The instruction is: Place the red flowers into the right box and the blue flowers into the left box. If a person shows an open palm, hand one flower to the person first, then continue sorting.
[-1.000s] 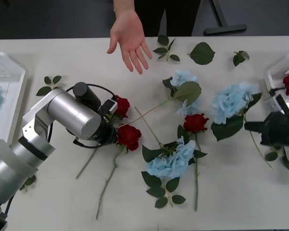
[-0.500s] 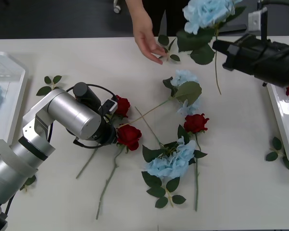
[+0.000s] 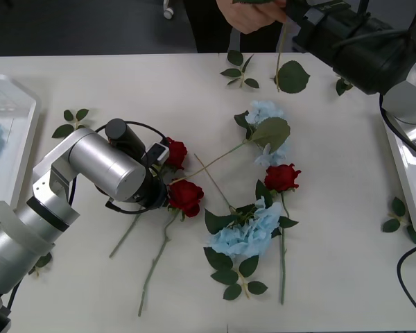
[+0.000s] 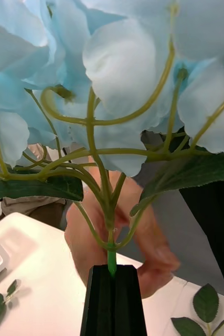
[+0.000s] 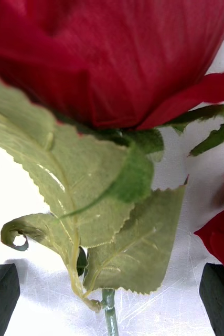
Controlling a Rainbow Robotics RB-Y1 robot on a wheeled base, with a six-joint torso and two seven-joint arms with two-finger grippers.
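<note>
At the top centre of the front view, the right gripper (image 4: 113, 270), fingers shut on the pale blue hydrangea's thin green stem (image 4: 111, 231), has risen to the person's hand (image 3: 246, 14): handover nearly done.

red flowers (image 3: 186, 196): 3 on table
blue flowers (image 3: 248, 232): 2 on table, 1 in left box (image 3: 14, 149), 1 held up by stem
boxes: 2
loose leaf sprigs (image 3: 291, 76): about 7
</note>
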